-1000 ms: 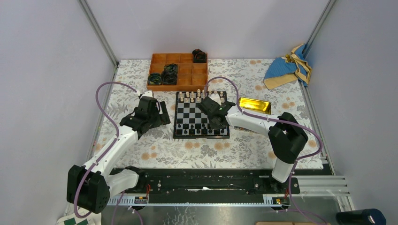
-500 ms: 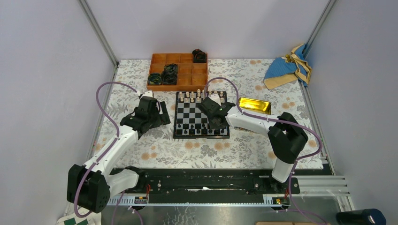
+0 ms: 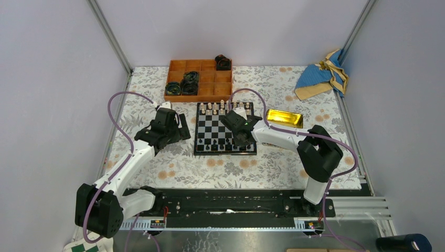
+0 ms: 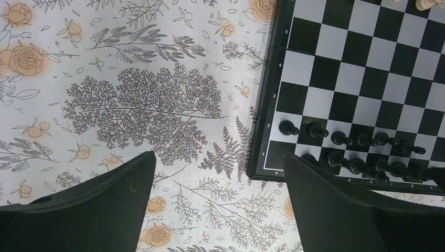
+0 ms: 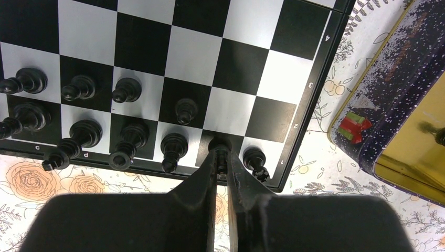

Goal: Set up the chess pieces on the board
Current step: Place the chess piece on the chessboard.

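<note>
The board [image 3: 220, 129] lies mid-table with black chess pieces [image 3: 218, 147] in its two near rows. My right gripper [image 5: 221, 157] is shut on one black piece [image 5: 219, 144] that stands on the nearest row, second square from the right corner. A black piece [image 5: 254, 156] stands in the corner beside it, and another [image 5: 175, 144] stands on its other side. From above, the right gripper [image 3: 242, 137] is over the board's near right part. My left gripper [image 4: 219, 173] hangs open over the floral cloth, just left of the board's near left corner [image 4: 262, 168], holding nothing.
Cream chessmen [image 3: 220, 107] line the board's far rows. An orange compartment tray [image 3: 205, 90] with black coiled rings stands behind the board. A gold-lined tin [image 3: 284, 118] lies right of the board, close to the right arm. A blue and tan cloth [image 3: 321, 76] sits at the back right.
The right arm's elbow has shifted slightly left. Both grippers stay in place, the right still shut on the piece, the left still open.
</note>
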Controlling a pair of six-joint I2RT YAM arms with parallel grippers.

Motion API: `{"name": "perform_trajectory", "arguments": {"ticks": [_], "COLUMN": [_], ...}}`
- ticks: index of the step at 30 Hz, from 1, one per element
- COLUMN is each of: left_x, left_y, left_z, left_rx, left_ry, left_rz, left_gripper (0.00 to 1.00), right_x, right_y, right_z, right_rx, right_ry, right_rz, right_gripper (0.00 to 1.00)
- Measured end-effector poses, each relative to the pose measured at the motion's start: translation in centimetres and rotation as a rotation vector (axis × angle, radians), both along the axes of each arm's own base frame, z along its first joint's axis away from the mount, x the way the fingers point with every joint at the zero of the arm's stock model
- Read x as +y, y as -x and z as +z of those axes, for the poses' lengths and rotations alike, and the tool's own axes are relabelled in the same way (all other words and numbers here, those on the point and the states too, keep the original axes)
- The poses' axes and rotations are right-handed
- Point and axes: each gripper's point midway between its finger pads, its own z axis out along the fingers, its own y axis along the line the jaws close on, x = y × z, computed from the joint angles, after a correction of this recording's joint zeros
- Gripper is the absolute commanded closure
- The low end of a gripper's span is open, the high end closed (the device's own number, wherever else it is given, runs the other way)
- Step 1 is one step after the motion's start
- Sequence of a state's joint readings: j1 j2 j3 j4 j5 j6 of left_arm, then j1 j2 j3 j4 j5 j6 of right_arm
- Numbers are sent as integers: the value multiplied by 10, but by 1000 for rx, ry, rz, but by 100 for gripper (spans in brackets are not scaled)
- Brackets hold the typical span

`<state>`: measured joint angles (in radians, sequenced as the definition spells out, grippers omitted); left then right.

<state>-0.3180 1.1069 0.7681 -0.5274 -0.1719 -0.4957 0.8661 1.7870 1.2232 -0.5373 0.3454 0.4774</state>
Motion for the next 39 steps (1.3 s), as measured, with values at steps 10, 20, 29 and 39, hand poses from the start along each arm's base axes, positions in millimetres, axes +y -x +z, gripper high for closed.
{"name": "perform_trajectory", "arguments": {"ticks": [10, 20, 29, 39], "left_x": [0, 0, 0, 0], "left_y": [0, 0, 0, 0], "left_z": [0, 0, -1, -1], "left_rx": [0, 0, 4, 4], "left_ry": [0, 0, -1, -1], "left_rz": [0, 0, 0, 0], "left_gripper": [1, 1, 1, 1], "right_x": [0, 1, 1, 1], "right_y": [1, 2, 3, 3], "right_z": [-1, -4, -7, -7], "right_rx": [3, 12, 21, 21], "right_ry": [1, -1, 1, 3], "right_rz": [1, 4, 6, 7], "right_gripper": [88, 80, 74, 71]}}
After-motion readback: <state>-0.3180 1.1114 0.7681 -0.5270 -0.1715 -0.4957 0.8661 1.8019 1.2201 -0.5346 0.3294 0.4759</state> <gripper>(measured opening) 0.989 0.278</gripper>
